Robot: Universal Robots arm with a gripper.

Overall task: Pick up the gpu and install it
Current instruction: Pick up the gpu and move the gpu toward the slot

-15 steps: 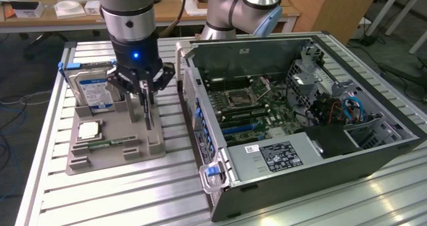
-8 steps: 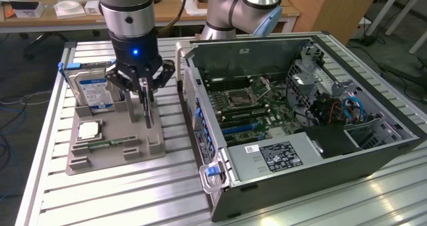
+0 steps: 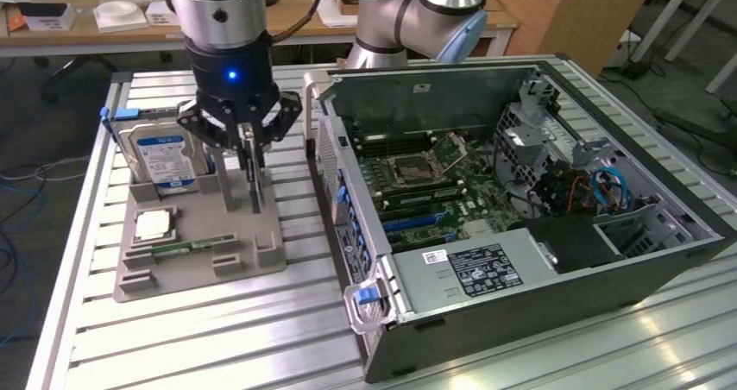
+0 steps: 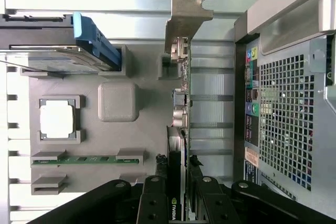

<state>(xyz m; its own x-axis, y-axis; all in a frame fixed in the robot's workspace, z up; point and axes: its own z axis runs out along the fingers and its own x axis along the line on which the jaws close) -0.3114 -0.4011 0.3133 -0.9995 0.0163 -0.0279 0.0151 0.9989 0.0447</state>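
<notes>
Gripper (image 3: 247, 147) fingers (image 4: 152, 205) are clamped on the gpu (image 4: 181, 93), which hangs on edge above the tray (image 3: 230, 261) beside the case (image 3: 519, 308); it looks light, stiff and fragile, so board edges are the safest hold.

Arm upright, gripper pointing down
Silver-and-black arm (image 3: 224, 19) holds its black gripper (image 4: 177, 205) vertical, fingers (image 4: 153, 203) clamped on both faces of a thin black card (image 4: 181, 145).
</notes>
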